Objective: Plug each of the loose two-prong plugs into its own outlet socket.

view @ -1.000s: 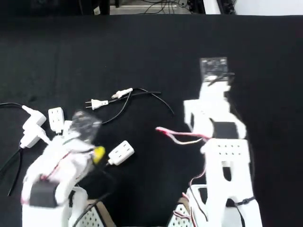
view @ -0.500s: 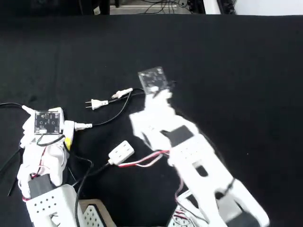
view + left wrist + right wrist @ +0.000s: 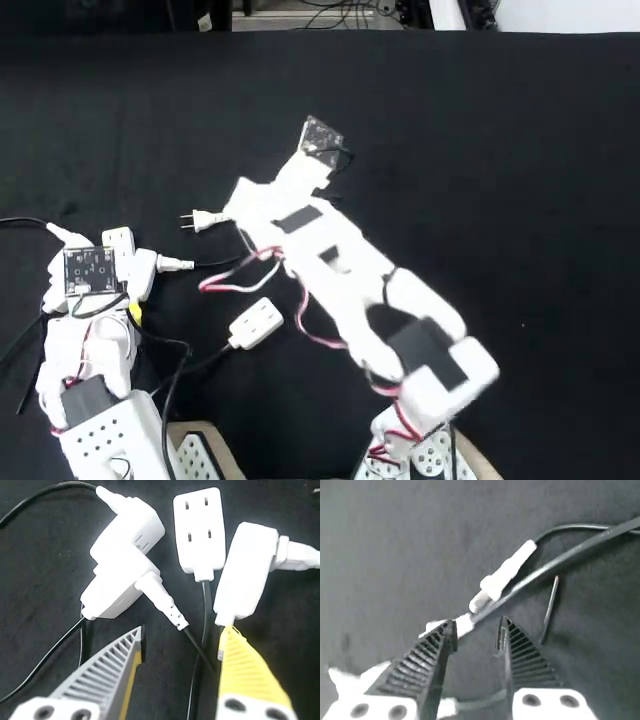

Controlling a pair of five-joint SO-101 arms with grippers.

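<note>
Your black table (image 3: 520, 150) takes up nearly the whole high view. Across its middle lies the right arm (image 3: 340, 270), running from the lower right of the frame up to the upper centre. The left arm (image 3: 85, 360) stands in the lower left corner, its wrist over a group of white pieces by the left edge. Your right gripper (image 3: 477, 625) is spread and holds nothing. A slim white plug (image 3: 506, 574) lies on the cloth just ahead of its black tips, across a black cord (image 3: 570, 550). Your left gripper (image 3: 182, 630) is spread as well, one finger grey and the other yellow, with black cords passing between them. Just beyond those tips sits a four-slot outlet socket (image 3: 199, 527) with its slots facing up. A white block (image 3: 247, 575) lies just beside it, with a white cord end joined to its far side. On the socket's other side are two angled white pieces (image 3: 122, 560) joined together; you cannot tell which is plug and which is socket. A lone outlet socket (image 3: 256, 323) lies left of the lower centre of the high view, well apart from the group. A loose two-prong plug (image 3: 205, 219) lies left of centre, its prongs pointing toward the left edge, close beside the right arm.
</note>
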